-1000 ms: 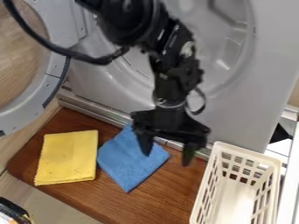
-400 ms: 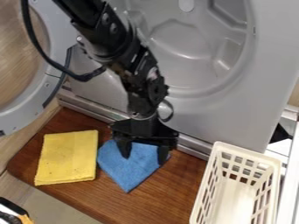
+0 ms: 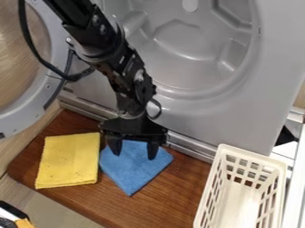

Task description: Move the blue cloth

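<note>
The blue cloth (image 3: 132, 171) lies flat on the brown wooden board, turned at an angle, with one corner toward the front. Over its back part hangs the black gripper (image 3: 133, 155), pointing down and open, its two fingers spread apart with nothing held between them. The gripper's body hides the cloth's back corner. Whether the fingertips touch the cloth, I cannot tell.
A folded yellow cloth (image 3: 68, 160) lies just left of the blue one. To the right stands a white plastic basket (image 3: 224, 152). Behind the board is a grey machine front (image 3: 232, 120) with a round opening, its round door (image 3: 44, 84) swung out at the left.
The gripper has moved left and somewhat down from its place near the blue cloth's right side, most of it before the latest stretch. Both cloths and the basket have stayed put.
</note>
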Available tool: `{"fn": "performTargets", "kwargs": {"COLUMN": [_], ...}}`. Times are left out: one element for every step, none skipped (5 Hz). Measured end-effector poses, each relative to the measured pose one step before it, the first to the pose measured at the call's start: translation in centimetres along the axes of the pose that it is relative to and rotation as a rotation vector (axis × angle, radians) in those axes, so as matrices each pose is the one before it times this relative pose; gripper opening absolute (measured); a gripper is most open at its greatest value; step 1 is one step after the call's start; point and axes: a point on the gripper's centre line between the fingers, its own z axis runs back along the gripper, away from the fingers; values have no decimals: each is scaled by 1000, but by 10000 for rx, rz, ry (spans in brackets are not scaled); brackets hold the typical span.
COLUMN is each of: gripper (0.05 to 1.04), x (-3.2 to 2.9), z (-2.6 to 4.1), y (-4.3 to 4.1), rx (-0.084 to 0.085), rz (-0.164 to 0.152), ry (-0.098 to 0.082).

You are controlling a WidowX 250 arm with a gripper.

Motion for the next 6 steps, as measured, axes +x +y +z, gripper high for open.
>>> {"fn": "performTargets", "kwargs": {"gripper": [1001, 1001, 1001, 1001, 1001, 1001], "x": [1017, 563, 110, 214, -55, 97], "z": [114, -1048, -1787, -1547, -1200, -481], "y": [28, 372, 514, 144, -25, -137], "rx": [42, 67, -67, 1, 68, 3], "rz": [27, -76, 255, 51, 89, -32], "ry": [-159, 139, 95, 185, 117, 12]}}
